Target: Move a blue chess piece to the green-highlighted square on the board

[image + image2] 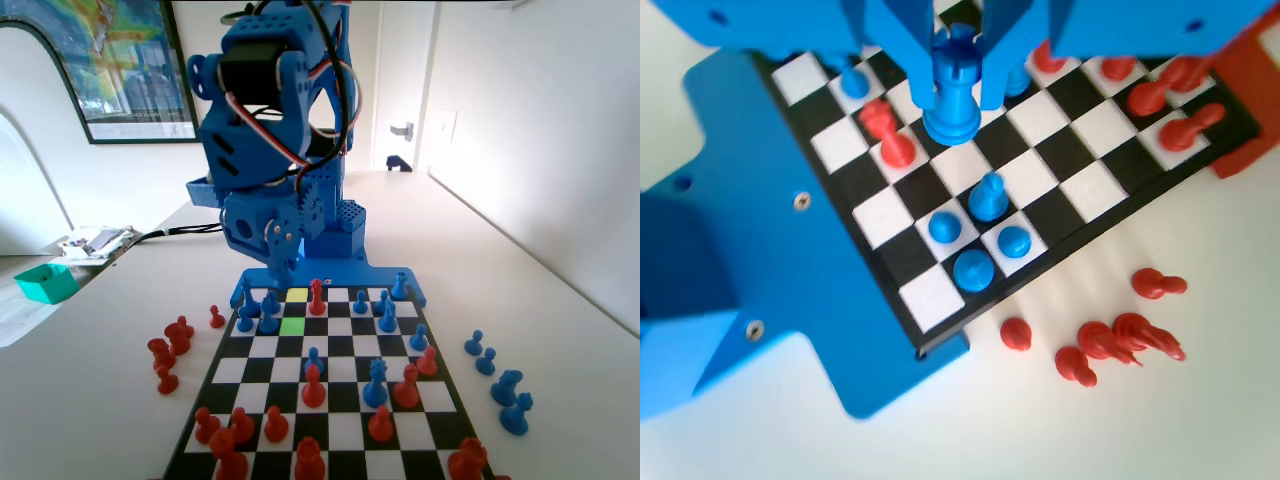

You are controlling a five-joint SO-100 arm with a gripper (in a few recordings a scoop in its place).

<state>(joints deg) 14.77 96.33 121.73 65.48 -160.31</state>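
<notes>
**Blue arm holding a castle-topped piece above the chessboard**

In the wrist view, the gripper [952, 70] hangs from the top edge with its two jaws clenched on either side of a blue piece [954, 95]. The piece has a notched, castle-like top, a narrow stem and a wide round base. It stands upright, long axis vertical, top toward the camera and base toward the board [1080, 190]. Whether the base touches the board cannot be told.

Relative to this held piece, a red piece [895, 148] stands just to the left in the wrist view. Below it sits a cluster of four small blue pieces [985, 235] with round knob heads, close together near the board's edge. Further down, off the board on the table [1200, 400], lie several red pieces [1110, 340].

In the fixed view, the green square [292, 326] lies near the far end of the board, two squares in front of a yellow square [297, 296], with small blue pieces just to its left.
</notes>
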